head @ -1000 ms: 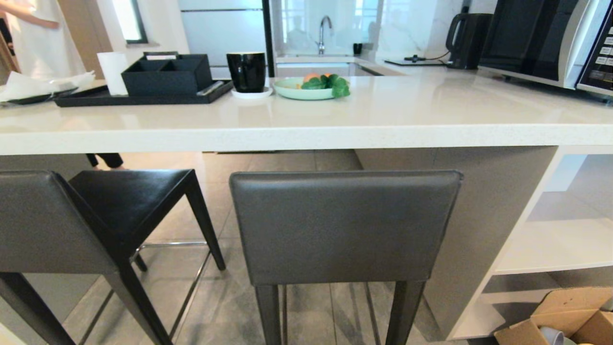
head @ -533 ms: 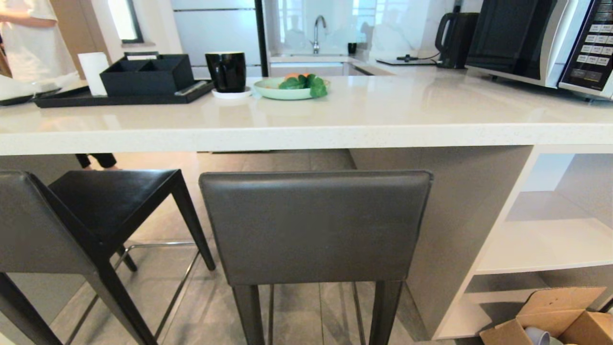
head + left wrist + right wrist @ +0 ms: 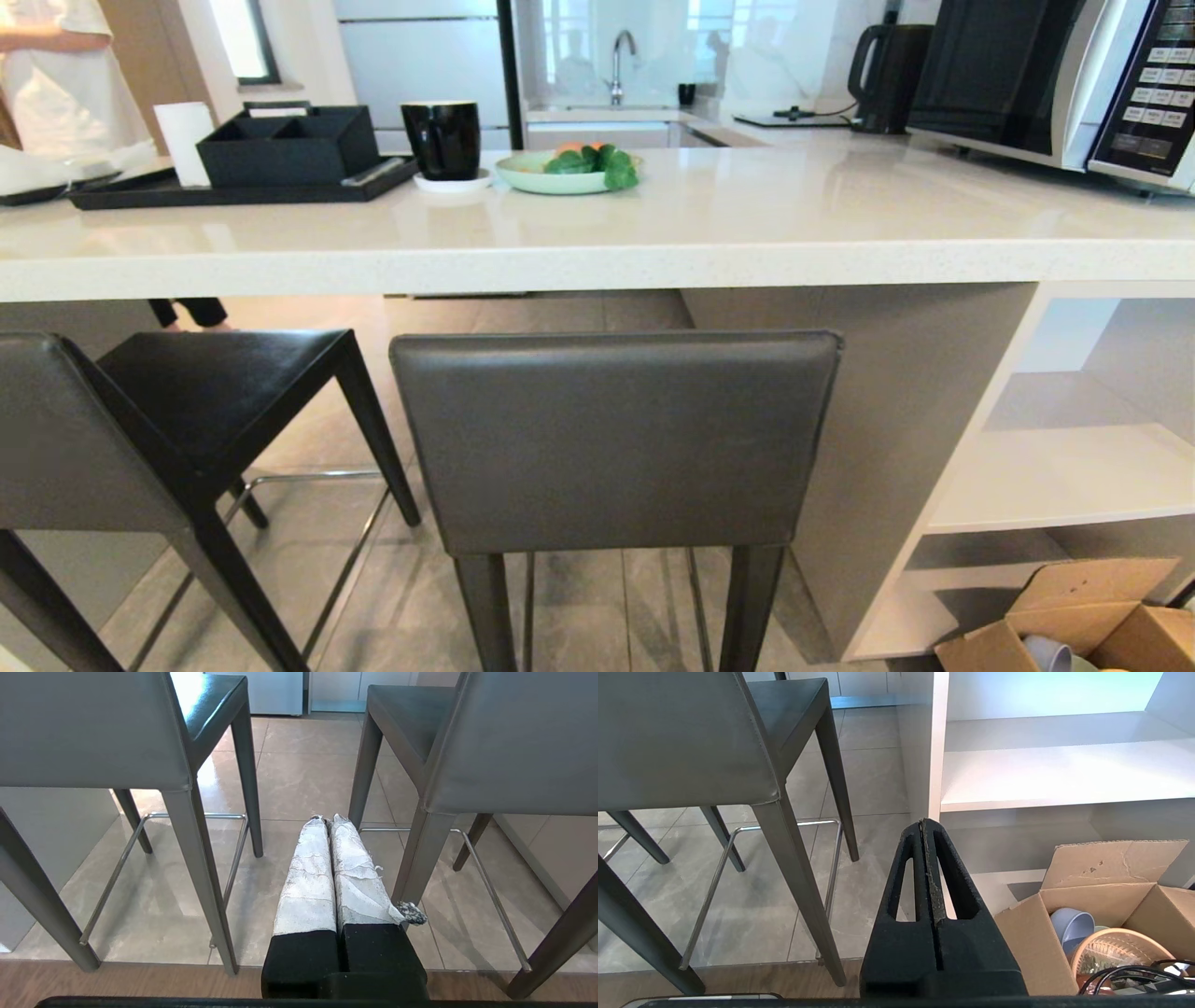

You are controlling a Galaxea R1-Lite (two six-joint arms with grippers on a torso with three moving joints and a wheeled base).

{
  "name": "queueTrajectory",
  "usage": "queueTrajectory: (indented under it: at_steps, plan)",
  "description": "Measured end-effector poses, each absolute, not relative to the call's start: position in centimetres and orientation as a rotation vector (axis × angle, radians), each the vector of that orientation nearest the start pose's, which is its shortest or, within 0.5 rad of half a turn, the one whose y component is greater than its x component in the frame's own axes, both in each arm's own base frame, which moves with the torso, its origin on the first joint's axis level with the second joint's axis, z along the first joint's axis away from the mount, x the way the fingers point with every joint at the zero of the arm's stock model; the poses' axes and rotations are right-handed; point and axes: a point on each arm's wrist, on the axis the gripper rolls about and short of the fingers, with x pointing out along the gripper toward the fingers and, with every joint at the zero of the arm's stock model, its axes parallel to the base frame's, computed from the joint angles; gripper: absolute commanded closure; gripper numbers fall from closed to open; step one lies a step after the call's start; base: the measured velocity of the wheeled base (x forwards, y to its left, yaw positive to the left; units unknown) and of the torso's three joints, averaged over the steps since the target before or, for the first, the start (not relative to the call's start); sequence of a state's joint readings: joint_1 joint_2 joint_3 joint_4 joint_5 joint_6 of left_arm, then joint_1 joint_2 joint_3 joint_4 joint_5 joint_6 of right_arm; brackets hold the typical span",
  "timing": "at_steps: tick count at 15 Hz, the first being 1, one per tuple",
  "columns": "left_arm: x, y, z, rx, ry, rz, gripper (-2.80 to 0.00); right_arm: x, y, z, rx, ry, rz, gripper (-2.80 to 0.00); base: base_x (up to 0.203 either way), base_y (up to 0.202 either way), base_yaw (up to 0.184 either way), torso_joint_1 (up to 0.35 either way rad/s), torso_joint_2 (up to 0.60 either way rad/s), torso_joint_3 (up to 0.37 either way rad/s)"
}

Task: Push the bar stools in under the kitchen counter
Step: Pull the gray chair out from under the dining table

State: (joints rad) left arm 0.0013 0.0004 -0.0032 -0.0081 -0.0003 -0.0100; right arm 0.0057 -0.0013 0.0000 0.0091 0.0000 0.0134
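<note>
Stools [image 3: 616, 439] unmoved (camera view steady)

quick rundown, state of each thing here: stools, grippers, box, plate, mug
left stool: angled, seat out from under the kitchen counter
right stool: square-on, not yet pushed in
left gripper: shut, empty
right gripper: shut, empty
cardboard box: flaps open
green plate: holds food
black mug: upright

My right gripper [image 3: 924, 826] has its jaws pressed together, nothing between them. Off to one side of the jaws stands a bar stool [image 3: 691, 742], its backrest nearest me, its chrome footrest bar [image 3: 784, 828] low. Beyond the tips are white shelves [image 3: 1064, 770]. On the other side sits an open cardboard box [image 3: 1111, 872] holding a blue cup [image 3: 1071, 926].
</note>
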Motion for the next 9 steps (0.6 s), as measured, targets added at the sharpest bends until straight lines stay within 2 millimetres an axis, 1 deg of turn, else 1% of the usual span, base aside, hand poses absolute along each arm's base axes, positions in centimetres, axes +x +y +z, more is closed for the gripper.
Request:
queueTrajectory:
  at_steps: [9]
  plan:
    - [-2.30, -0.01, 7.72, -0.011, -0.011, 0.001, 0.00, -2.29, -0.01, 7.47, 0.018, 0.006, 0.005, 0.00, 0.000, 0.000, 0.000, 0.000, 0.00, 0.000]
